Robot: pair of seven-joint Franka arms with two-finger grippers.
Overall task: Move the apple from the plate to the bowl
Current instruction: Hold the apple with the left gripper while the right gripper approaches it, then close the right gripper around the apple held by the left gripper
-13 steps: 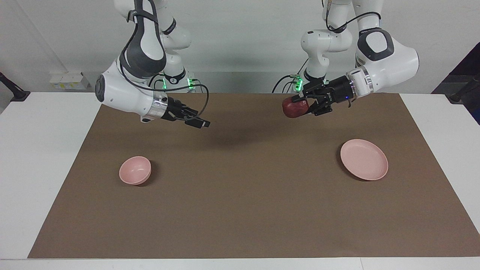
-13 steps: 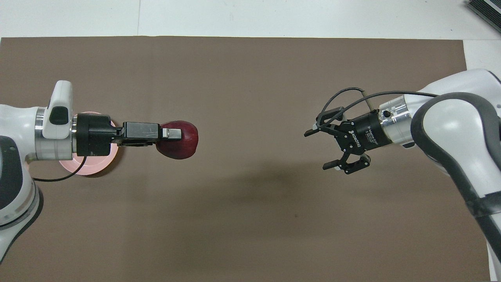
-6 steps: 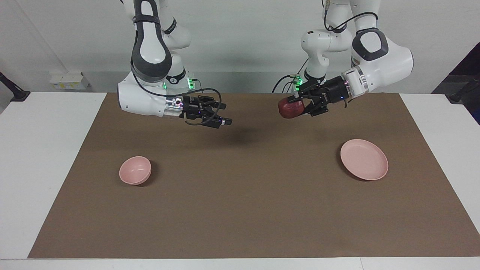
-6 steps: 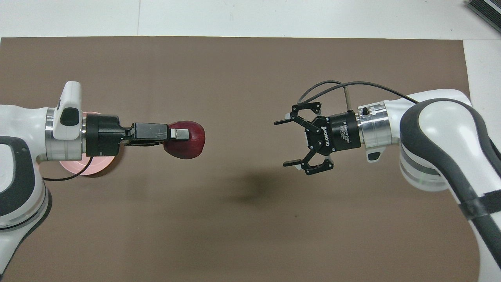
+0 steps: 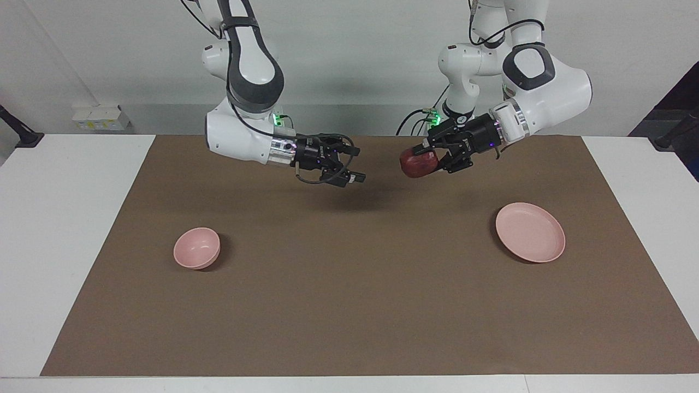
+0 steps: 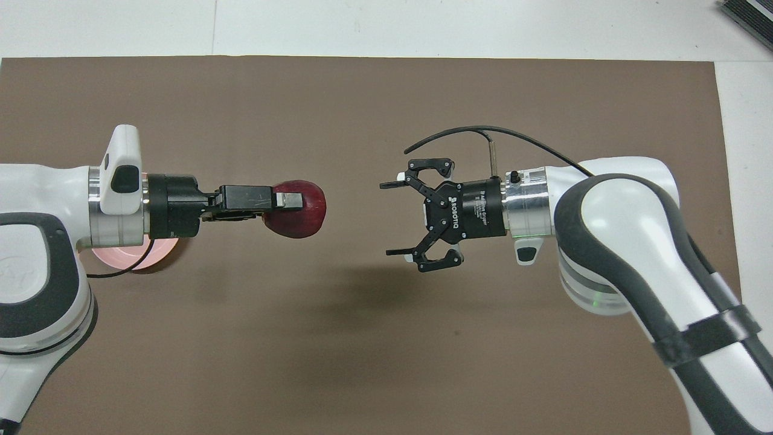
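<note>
left gripper (image 5: pixel 423 155) level, clamps apple (image 5: pixel 418 163); right gripper (image 5: pixel 349 164) spread, facing, apparently apart.

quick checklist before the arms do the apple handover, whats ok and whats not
1. Left gripper has the apple: ok, shut on it, held in the air over the brown mat.
2. Right gripper ready to receive: ok, open, facing the apple.
3. Right gripper around the apple: not ok, a gap of mat shows between them in both views.
4. Heights matched: cannot tell for sure; they look roughly level in the facing view.
5. Bowl free to receive: ok, upright, nothing in it, at the right arm's end.
6. Plate: ok, nothing on it.
</note>
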